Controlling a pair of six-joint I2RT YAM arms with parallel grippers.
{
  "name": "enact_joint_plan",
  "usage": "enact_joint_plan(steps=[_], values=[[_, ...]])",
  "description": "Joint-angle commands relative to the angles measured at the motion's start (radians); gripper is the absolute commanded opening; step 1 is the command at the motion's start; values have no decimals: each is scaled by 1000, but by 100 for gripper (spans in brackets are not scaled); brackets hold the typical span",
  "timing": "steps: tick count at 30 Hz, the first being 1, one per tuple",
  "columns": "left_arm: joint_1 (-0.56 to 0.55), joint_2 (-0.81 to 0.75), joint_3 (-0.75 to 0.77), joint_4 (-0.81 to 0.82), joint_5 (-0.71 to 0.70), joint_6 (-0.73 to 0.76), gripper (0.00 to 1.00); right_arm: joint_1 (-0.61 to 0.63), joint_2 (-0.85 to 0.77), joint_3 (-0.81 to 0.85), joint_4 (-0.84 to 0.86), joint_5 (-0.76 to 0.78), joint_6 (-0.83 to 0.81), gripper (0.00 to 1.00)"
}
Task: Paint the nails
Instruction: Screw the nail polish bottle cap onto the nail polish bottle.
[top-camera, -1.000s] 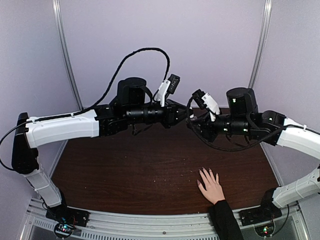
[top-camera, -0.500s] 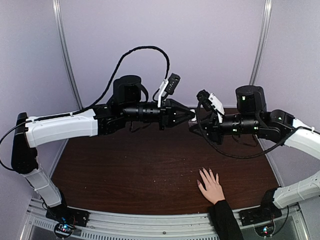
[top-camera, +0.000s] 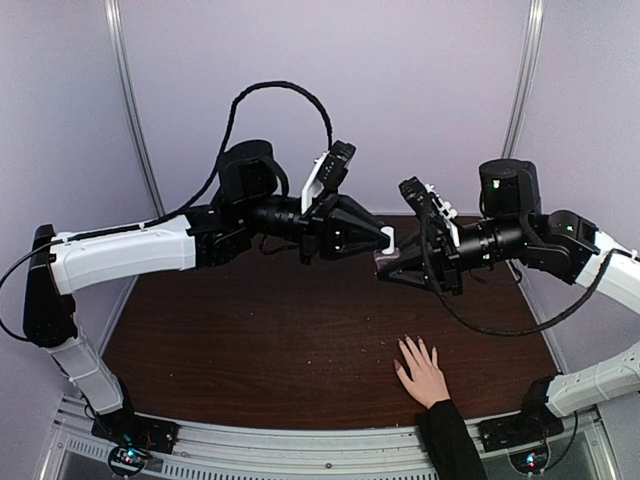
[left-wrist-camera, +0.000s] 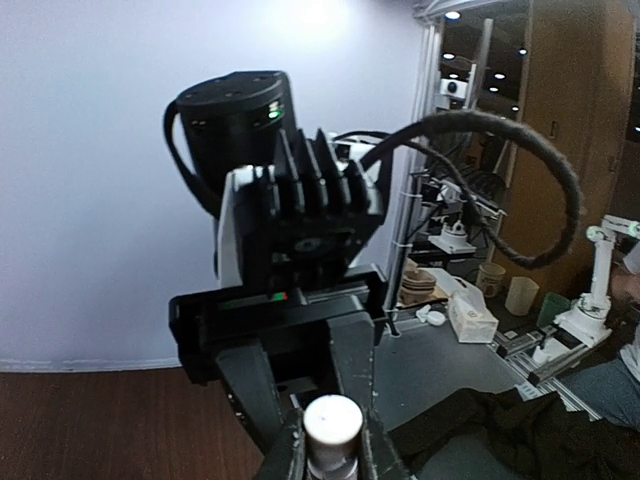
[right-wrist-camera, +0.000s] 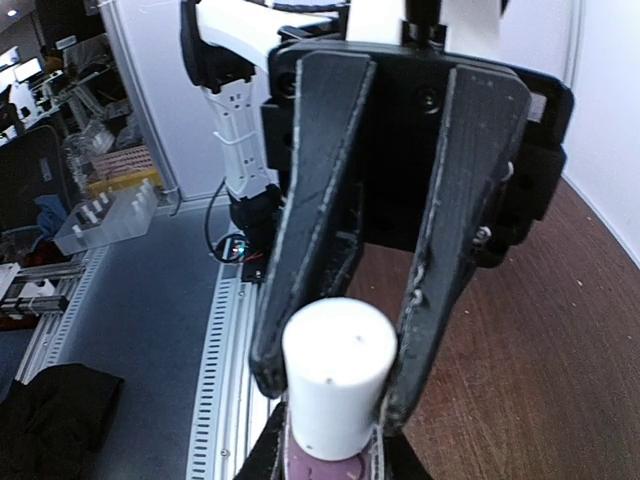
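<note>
Overhead, the left gripper (top-camera: 383, 238) pinches the cap (right-wrist-camera: 335, 375) while the right gripper (top-camera: 388, 266) clasps the bottle (right-wrist-camera: 320, 462); the nails (top-camera: 420, 346) lie below, nearer the right arm (top-camera: 590, 265).

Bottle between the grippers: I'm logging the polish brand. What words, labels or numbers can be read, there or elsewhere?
None readable.
The cap in the left gripper is plain white; the bottle in the right gripper shows no label.
Background clutter in the wrist views is too blurred to read.

white links (top-camera: 125, 255) — black joints (top-camera: 247, 168), cables (top-camera: 270, 90)
</note>
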Motion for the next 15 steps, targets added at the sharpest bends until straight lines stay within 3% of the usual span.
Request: enact_joint_plan(steps=[1, 9, 15], values=[[-54, 74, 5, -6, 180, -25, 2, 11, 8, 70, 192, -156, -22, 0], [-48, 103, 12, 128, 282, -128, 3, 12, 27, 96, 183, -233, -21, 0], [20, 44, -65, 252, 189, -207, 33, 9, 13, 79, 148, -191, -45, 0]])
